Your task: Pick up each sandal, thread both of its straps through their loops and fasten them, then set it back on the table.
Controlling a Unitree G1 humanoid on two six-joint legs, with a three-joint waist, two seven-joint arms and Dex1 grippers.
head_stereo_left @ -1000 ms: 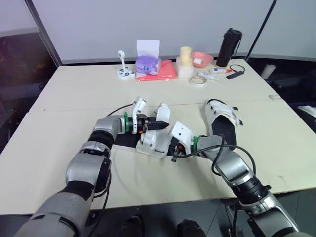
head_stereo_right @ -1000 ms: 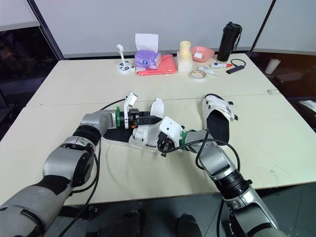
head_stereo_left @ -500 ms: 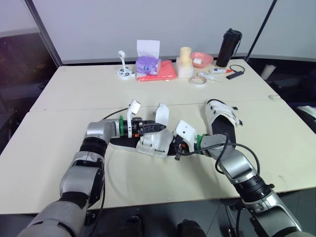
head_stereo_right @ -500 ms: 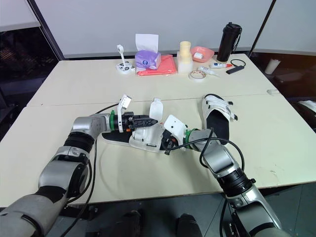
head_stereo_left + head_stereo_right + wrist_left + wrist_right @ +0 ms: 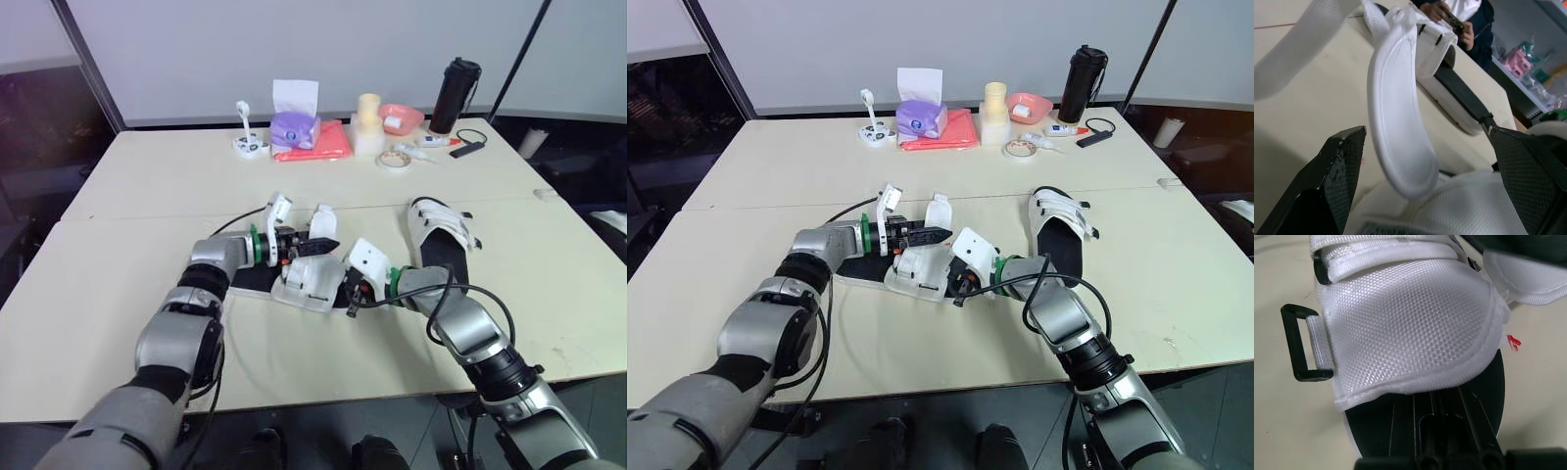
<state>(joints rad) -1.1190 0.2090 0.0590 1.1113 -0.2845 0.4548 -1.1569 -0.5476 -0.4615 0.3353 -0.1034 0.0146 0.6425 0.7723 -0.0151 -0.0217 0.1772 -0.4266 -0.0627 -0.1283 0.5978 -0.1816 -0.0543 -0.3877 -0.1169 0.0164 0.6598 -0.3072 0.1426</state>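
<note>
Pinning the sandal (image 5: 309, 284) on the table (image 5: 127, 294) with my right gripper (image 5: 348, 292) pinched on its sole, left gripper (image 5: 304, 245) spread wide around a loose strap (image 5: 1396, 122) — closing off-centre, I judge, lets it slip.

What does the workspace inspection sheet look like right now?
Surface: pale beige table, seam across.
Job's things: white mesh sandal with black sole between the arms, one white strap unfastened; second white sandal lying apart at robot's right.
Clutter: black tumbler, purple tissue box, tape roll along far edge.
Grippers: left gripper open around that strap; right gripper at the sandal.
Cables: black cables loop off both arms.
Surroundings: person holding a phone.
</note>
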